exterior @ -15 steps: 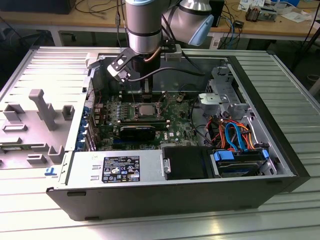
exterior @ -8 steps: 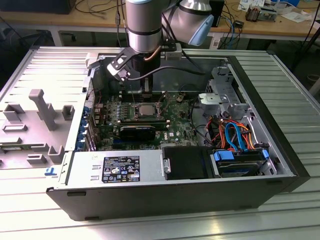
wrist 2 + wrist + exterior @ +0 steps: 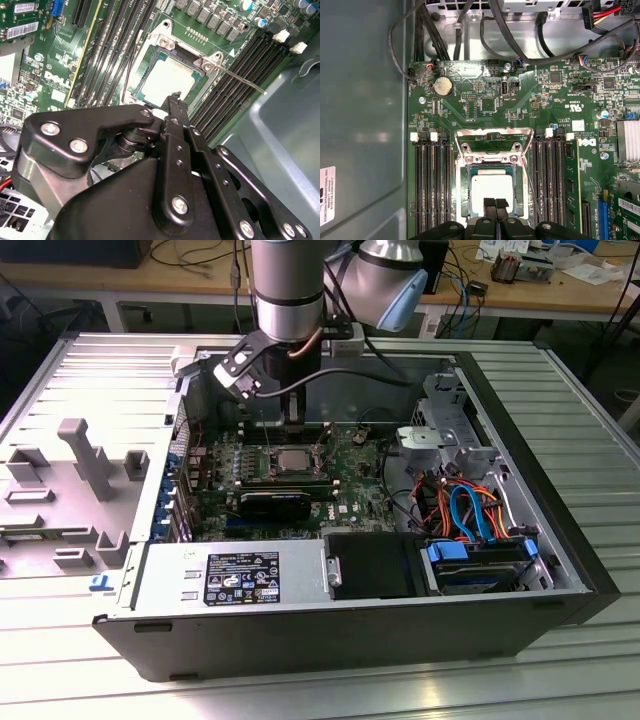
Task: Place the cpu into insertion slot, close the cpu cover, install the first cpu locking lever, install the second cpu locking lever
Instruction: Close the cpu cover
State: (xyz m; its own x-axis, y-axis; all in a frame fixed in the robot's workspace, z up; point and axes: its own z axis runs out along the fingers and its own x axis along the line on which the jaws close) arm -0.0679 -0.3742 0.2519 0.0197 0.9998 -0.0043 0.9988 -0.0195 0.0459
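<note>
First wrist view shows jaws together at the edge of the cpu (image 3: 492,186).

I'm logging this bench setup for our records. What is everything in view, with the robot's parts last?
computer case: one, black, open on the metal table
motherboard: one, green, inside the case
cpu: one, silver-grey, mid-board
cpu cover: one, silvery, framing the cpu
memory slots: eight, black, four either side of the cpu
coin battery: one, silver, on the board
cables: several, orange and blue, the exterior view's right
arm: one, grey, above the board
claw: one, black, shut, over the cpu
</note>
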